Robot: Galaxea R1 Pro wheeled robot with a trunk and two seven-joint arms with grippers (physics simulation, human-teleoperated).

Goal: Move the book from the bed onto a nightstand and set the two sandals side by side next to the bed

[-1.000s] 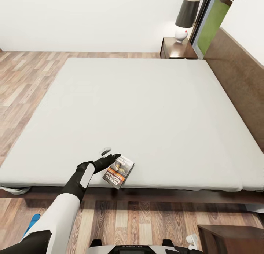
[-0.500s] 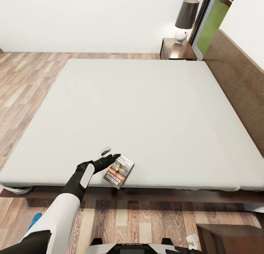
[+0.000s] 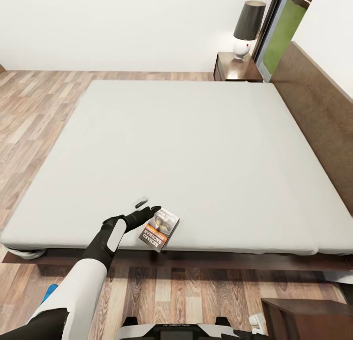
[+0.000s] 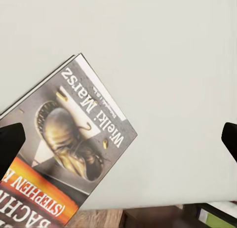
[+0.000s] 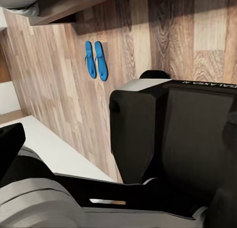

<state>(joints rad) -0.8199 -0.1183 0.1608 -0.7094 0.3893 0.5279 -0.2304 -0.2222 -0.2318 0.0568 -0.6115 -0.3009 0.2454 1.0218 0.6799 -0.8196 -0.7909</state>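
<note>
1. Nothing on the bed has moved since a second ago; only your upper body rose a touch, so the lamp [image 3: 248,28] and far nightstand [image 3: 236,67] sit slightly lower in the head view.
2. Your left gripper [image 3: 143,206] hovers low over the near edge of the bed [image 3: 186,143], fingers spread wide. In the left wrist view the two dark fingertips [image 4: 10,141] sit at opposite edges with part of the book and bare mattress between them.
3. Book [image 3: 159,229] lies flat on the mattress at the near edge, cover up, just beside one fingertip; whether it touches, can't tell. Nothing is pinched.
4. Right gripper [image 5: 118,134]: fingers spread, holding nothing, hanging by the robot base [image 5: 182,134] over the wood floor [image 5: 54,75].
5. Both blue sandals [image 5: 96,59] lie side by side on the floor, touching or nearly so, near the bed frame, well apart from the right fingers.
</note>
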